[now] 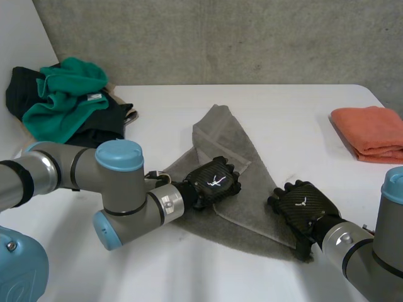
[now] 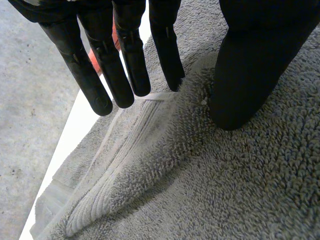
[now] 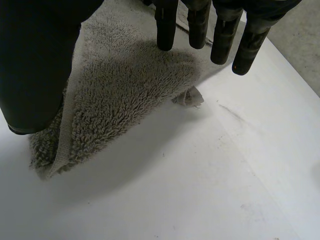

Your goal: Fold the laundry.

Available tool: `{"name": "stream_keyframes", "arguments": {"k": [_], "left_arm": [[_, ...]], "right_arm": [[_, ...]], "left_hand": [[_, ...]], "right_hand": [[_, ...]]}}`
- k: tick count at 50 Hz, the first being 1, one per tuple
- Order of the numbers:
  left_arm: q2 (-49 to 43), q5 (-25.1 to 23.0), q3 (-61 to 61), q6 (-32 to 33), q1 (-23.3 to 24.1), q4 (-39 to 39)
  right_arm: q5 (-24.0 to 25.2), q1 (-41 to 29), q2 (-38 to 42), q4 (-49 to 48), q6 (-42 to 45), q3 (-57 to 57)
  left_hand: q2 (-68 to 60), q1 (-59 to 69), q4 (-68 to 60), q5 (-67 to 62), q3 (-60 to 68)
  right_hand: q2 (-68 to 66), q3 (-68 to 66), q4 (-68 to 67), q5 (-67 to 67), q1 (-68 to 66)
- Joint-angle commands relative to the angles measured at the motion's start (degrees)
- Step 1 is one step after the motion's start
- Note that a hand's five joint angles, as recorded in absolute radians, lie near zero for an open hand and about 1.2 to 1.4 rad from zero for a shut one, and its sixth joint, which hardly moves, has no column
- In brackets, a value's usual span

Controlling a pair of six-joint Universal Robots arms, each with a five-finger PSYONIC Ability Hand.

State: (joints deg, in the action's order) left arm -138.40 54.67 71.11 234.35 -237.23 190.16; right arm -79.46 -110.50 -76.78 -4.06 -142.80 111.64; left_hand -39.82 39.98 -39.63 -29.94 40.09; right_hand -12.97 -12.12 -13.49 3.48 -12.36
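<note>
A grey towel (image 1: 220,135) lies partly folded in the middle of the white table (image 1: 296,113). My left hand (image 1: 214,181) rests on its middle, at the folded-over hemmed edge. In the left wrist view the fingers (image 2: 125,65) reach down to the hem and the thumb (image 2: 247,80) digs into the pile, with a ridge of towel (image 2: 165,150) pinched between them. My right hand (image 1: 305,204) sits at the towel's near right corner. In the right wrist view its fingers (image 3: 200,25) stay straight above the towel corner (image 3: 125,95), the thumb (image 3: 35,65) beside it.
A heap of green and black clothes (image 1: 63,100) lies at the back left corner. A folded orange towel (image 1: 371,132) sits by the right edge. A grey floor shows behind the table.
</note>
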Motion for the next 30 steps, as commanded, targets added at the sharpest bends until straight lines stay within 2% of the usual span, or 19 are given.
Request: {"name": "stream_keyframes", "arguments": {"k": [1, 4, 7, 11, 13, 16, 17, 19, 23, 30], "left_arm": [[-0.1, 1.3, -0.1, 0.1, 0.2, -0.1], [-0.1, 1.7, -0.3, 0.1, 0.3, 0.2], [0.8, 4.2, -1.4, -0.3, 0.8, 0.6], [4.4, 14.5, -4.1, -1.1, 2.7, 2.5], [6.4, 17.3, -4.3, -2.0, 2.8, 3.7], [10.9, 19.6, -3.8, -5.8, 3.0, 4.9], [13.2, 19.9, -3.4, -8.1, 3.1, 5.2], [15.4, 20.2, -2.8, -10.4, 3.0, 5.3], [21.6, 22.1, -1.5, -15.1, 3.0, 5.3], [25.3, 26.9, -1.9, -15.7, 3.2, 5.3]], "right_arm": [[-0.1, 0.1, -0.2, 0.0, 0.0, 0.0], [-0.1, 0.1, -0.2, -0.1, 0.0, -0.1], [-0.2, 0.8, -0.3, -0.4, -1.1, -0.1], [-1.0, 2.0, -1.0, -2.1, -4.6, -0.5], [-1.9, 2.4, -1.7, -2.6, -7.4, -1.0], [-4.2, 3.7, -2.2, -2.1, -17.7, -2.4], [-4.6, 4.0, -2.2, -1.7, -23.7, -2.7], [-4.7, 4.0, -2.2, -1.0, -28.3, -3.0], [-4.1, 3.9, -1.9, 3.8, -43.7, -3.8], [-2.1, 2.5, 3.1, 7.0, -55.8, -6.6]], "left_hand": [[-16.9, 16.8, -17.1, -16.8, 16.7], [-40.1, 40.0, -40.3, -40.0, 39.8], [-40.2, 40.0, -40.4, -40.1, 39.9], [-40.2, 40.0, -40.4, -40.1, 39.9], [-40.2, 40.0, -40.4, -40.1, 39.9], [-40.2, 40.0, -40.4, -40.1, 39.9], [-40.2, 40.0, -40.4, -40.1, 39.9], [-40.2, 40.0, -40.4, -40.1, 39.9], [-40.2, 40.0, -40.4, -40.1, 39.9], [-40.2, 40.0, -40.4, -40.1, 39.9]], "right_hand": [[3.0, 2.1, 3.5, -3.5, 2.4], [3.0, 2.1, 3.5, -3.5, 2.4], [3.0, 2.1, 3.5, -3.5, 2.4], [3.0, 2.1, 3.5, -3.5, 2.4], [3.0, 2.1, 3.5, -3.5, 2.4], [3.0, 2.1, 3.5, -3.5, 2.4], [3.0, 2.1, 3.5, -3.5, 2.4], [3.0, 2.1, 3.5, -3.5, 2.4], [3.0, 2.1, 3.5, -3.5, 2.4], [3.0, 2.1, 3.5, -3.5, 2.4]]}}
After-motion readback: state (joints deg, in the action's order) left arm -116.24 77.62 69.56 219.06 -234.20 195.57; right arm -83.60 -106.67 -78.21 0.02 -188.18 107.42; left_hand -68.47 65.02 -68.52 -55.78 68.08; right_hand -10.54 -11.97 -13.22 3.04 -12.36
